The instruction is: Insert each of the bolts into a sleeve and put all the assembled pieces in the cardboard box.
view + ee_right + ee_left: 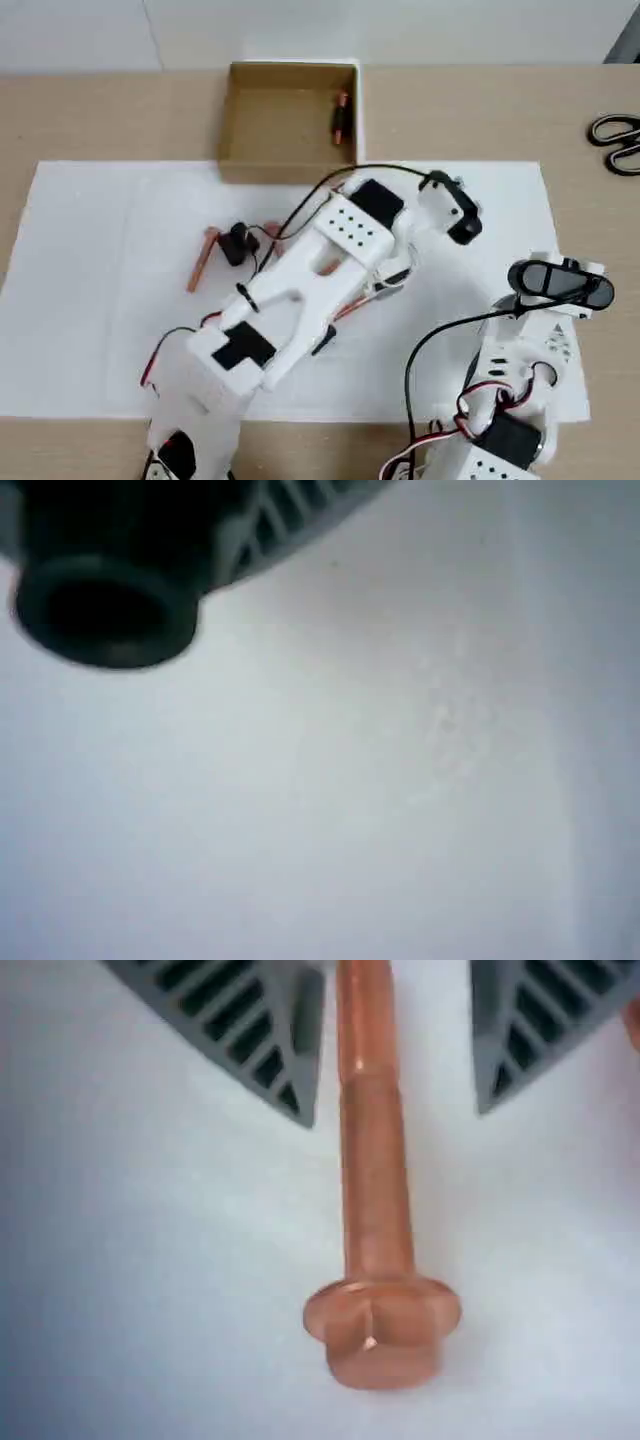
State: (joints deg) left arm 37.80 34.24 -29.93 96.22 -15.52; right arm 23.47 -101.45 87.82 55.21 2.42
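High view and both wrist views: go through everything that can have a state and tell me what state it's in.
Cardboard box: open, one assembled piece lying inside.
Bolt: flat on the white sheet, ungripped, no sleeve on it.
Left jaws: open, either side of that bolt's shank.
Right jaws: shut on a black sleeve, no bolt in it.
Loose sleeve: on the sheet, ungripped.
Second bolt: flat on the sheet, bare.

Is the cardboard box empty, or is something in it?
Not empty: the cardboard box holds one copper-and-black piece lying along its right wall in the high view.
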